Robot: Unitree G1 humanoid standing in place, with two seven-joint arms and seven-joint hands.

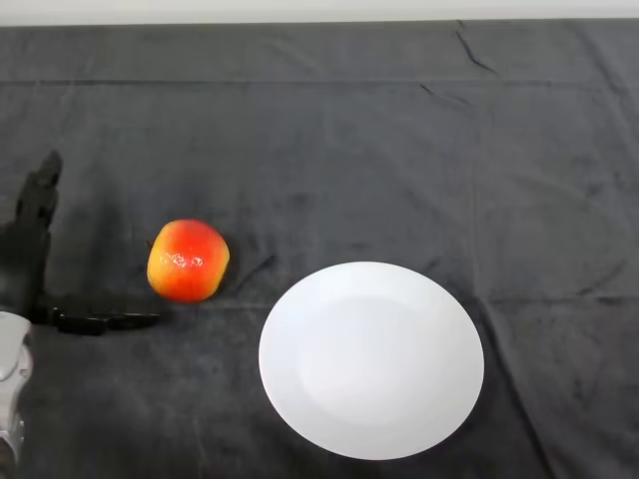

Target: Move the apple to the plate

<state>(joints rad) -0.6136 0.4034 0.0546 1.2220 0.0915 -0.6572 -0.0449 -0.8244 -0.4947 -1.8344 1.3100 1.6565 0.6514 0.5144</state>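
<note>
Apple (188,260) apart from white plate (371,359), not yet lifted; left hand (30,249) spread wide just beside, thumb low, presumably readied for grasping.

Even, diffuse light from above. Small specular glare on top of apple (188,260). Only faint, soft shadow beside it on dark cloth (399,150). Bright white plate (371,359), almost shadowless.

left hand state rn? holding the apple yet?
Left hand: open, holding nothing; apple sits on the cloth beside it, not gripped.
</note>
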